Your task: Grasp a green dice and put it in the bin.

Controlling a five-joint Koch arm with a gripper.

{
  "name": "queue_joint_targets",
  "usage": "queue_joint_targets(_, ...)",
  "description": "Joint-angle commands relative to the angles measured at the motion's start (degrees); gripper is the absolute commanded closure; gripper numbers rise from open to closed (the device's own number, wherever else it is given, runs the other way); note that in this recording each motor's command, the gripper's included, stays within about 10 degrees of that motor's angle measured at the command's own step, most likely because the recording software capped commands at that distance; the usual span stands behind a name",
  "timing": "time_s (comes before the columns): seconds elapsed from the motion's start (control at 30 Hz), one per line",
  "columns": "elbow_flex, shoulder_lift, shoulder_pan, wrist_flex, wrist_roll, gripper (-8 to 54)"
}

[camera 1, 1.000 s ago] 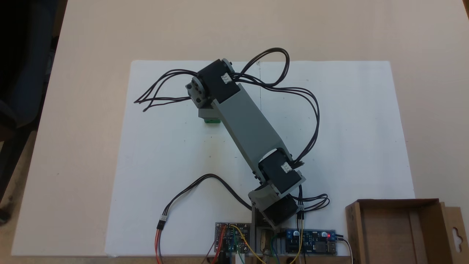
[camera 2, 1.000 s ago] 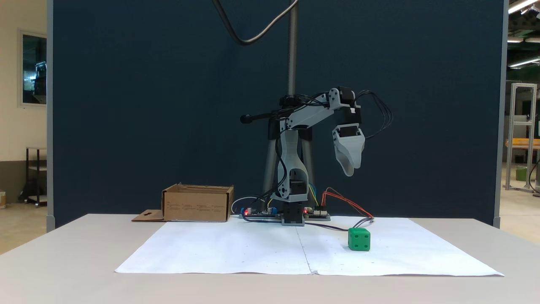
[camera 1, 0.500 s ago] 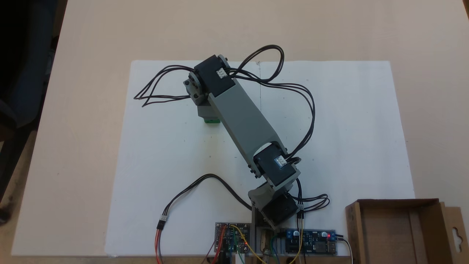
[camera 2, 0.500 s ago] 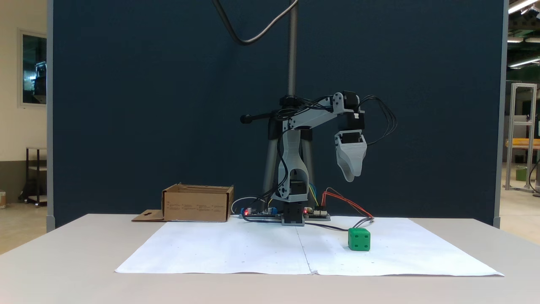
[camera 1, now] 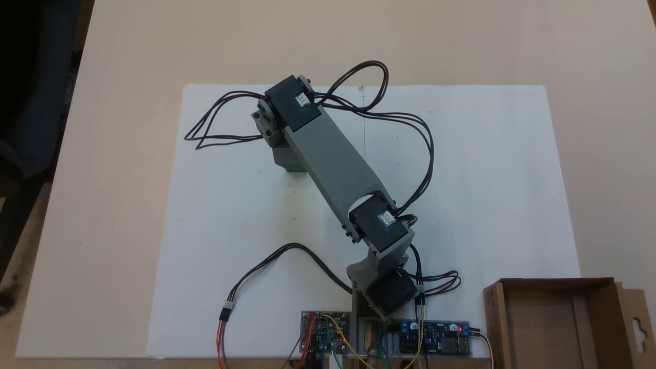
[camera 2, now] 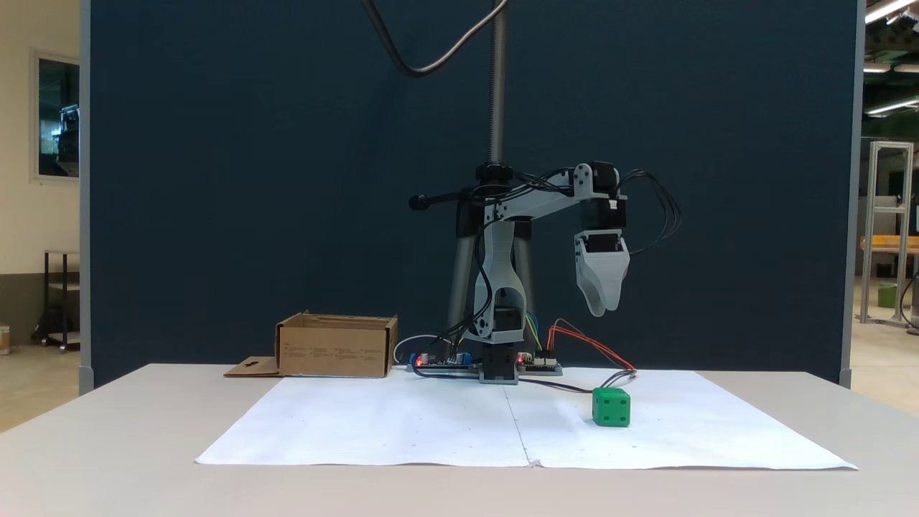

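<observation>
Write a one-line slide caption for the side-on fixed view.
Koch arm's claw hangs high above the green dice on white paper; the cardboard bin waits at left.

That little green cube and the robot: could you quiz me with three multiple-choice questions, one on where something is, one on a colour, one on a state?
1. Where does the green dice lie?
A. in the cardboard box
B. on the white paper
C. between the pincer's tips

2. What colour is the sheet under the arm?
A. white
B. yellow
C. black

3. How is the bin now?
A. shut with a lid
B. tipped on its side
C. open on top, nothing seen inside

Answers: 1 B, it sits on the white paper, with the pincer hanging above it. 2 A, both fixed views show it white. 3 C, the view from above shows bare cardboard inside.
</observation>
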Motion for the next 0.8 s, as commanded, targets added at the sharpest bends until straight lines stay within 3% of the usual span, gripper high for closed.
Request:
queue_joint_targets(0.0,-1.85,0.26,-1.05,0.70,4.04,0.8)
queue_joint_targets(0.77,-1.76,-8.26,0.18,-5.19,4.04,1.0)
